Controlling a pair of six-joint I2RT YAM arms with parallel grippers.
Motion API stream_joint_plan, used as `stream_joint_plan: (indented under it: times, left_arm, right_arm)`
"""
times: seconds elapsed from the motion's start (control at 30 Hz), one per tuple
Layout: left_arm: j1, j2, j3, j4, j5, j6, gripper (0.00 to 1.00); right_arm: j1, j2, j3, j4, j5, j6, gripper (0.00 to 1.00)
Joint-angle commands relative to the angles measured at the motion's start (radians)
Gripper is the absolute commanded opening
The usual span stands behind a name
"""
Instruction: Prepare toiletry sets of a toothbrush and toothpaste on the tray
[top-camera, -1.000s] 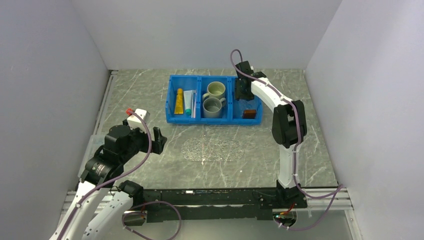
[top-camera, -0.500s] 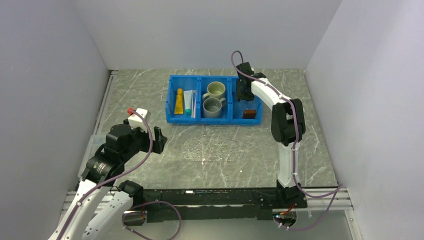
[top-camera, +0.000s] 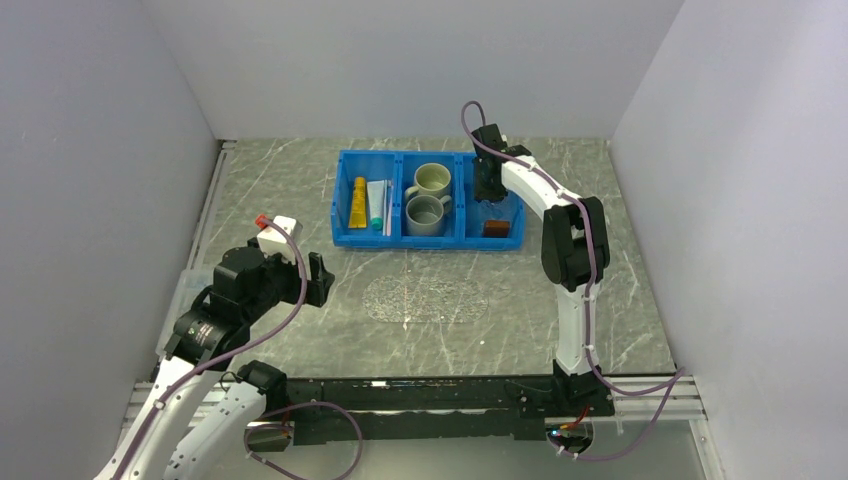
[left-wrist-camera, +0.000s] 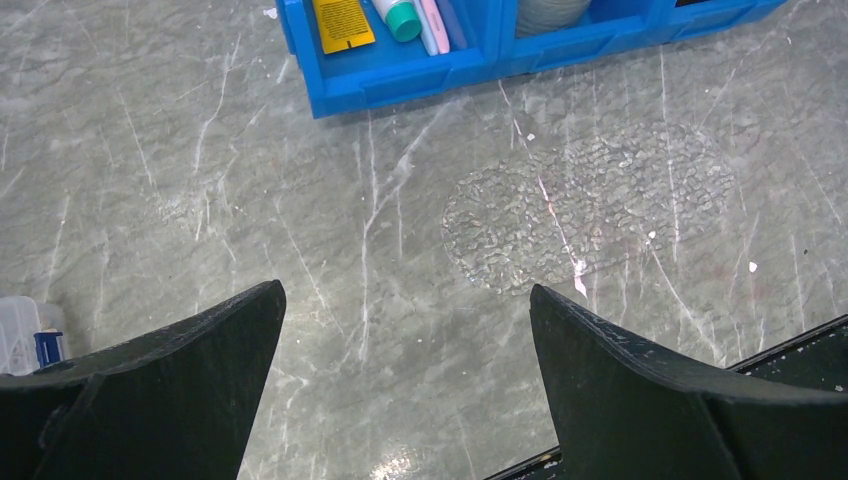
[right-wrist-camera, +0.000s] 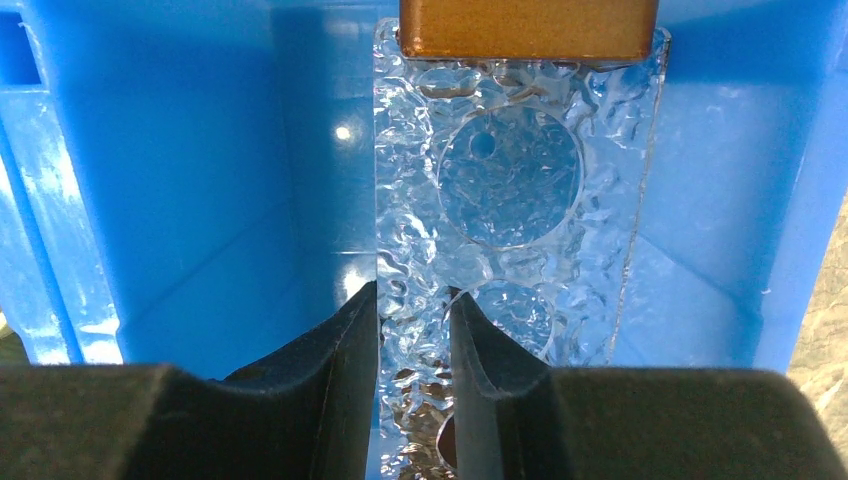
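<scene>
While mugs (top-camera: 428, 215) occupy the bin (top-camera: 395, 240), its right compartment holds the tray (right-wrist-camera: 520, 170).

We count one blue bin (top-camera: 400, 241) with three compartments, and in it two mugs (top-camera: 433, 180), two toothpaste tubes (top-camera: 358, 202) and one clear tray (right-wrist-camera: 510, 180). The tray shows one brown handle block (right-wrist-camera: 527, 28), and we make out at least one thin toothbrush (left-wrist-camera: 432, 18)

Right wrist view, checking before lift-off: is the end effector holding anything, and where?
Cannot be told: the right end effector straddles the near end of the clear bumpy tray in the blue plastic bin; contact unclear.
</scene>
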Motion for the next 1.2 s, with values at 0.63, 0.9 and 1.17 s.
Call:
stream_joint_plan:
  times: [0.63, 0.9, 1.17]
  left_arm:
    - [-0.004, -0.017, 0.002, 0.030, -0.007, 0.013, 1.00]
    - [-0.004, -0.029, 0.002, 0.031, -0.006, 0.012, 0.99]
    - [-0.004, -0.041, 0.003, 0.027, -0.008, 0.007, 0.99]
  right_arm:
    - [0.090, -0.151, 0.134, -0.114, 0.208, -0.016, 0.00]
    - [0.140, -0.289, 0.078, -0.161, 0.238, 0.024, 0.00]
    - [0.194, -0.452, -0.038, -0.198, 0.203, 0.077, 0.00]
